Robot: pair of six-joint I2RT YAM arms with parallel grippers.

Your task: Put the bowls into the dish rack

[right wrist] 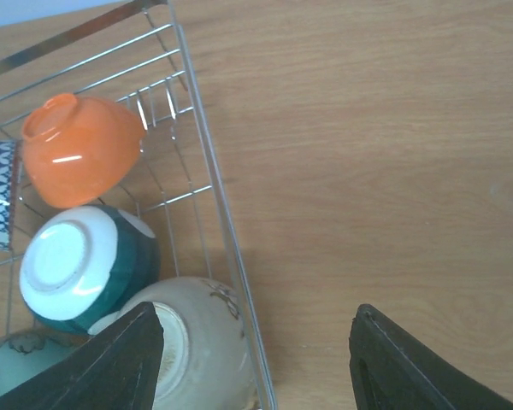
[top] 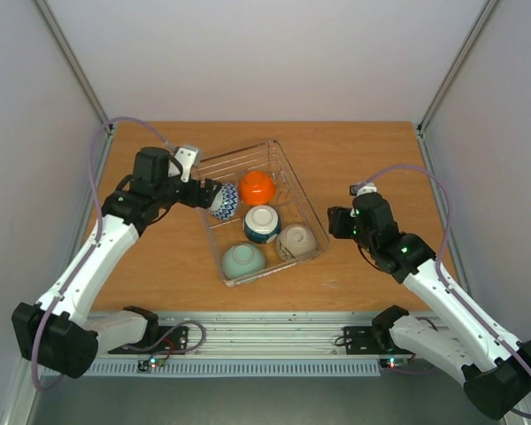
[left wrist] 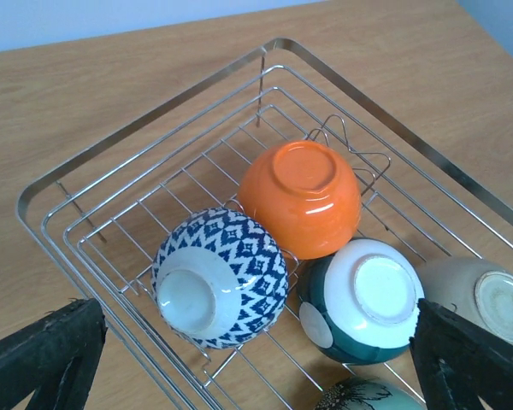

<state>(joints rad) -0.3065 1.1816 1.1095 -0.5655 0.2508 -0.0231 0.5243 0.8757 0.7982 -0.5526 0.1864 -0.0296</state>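
Note:
The dish rack (top: pixel 303 202) lies mid-table with five bowls in it, all base-up or tipped. A blue-patterned bowl (top: pixel 223 201) leans at the rack's left side, and an orange one (top: pixel 257 187) is beside it. A teal-banded white one (top: pixel 262 224), a beige one (top: pixel 296 240) and a pale green one (top: pixel 243 260) sit nearer. My left gripper (top: pixel 203 193) is open wide just left of the blue-patterned bowl (left wrist: pixel 227 278), its fingers apart from it. My right gripper (top: pixel 336 223) is open and empty over bare wood, right of the rack rim (right wrist: pixel 209 171) and the beige bowl (right wrist: pixel 201 342).
The wooden table (top: pixel 372 159) is walled in by pale panels on three sides. The arm bases and a metal rail (top: pixel 265 341) run along the near edge. The orange bowl (left wrist: pixel 301 196) and the teal-banded bowl (left wrist: pixel 363 303) crowd close to the right of the blue-patterned one.

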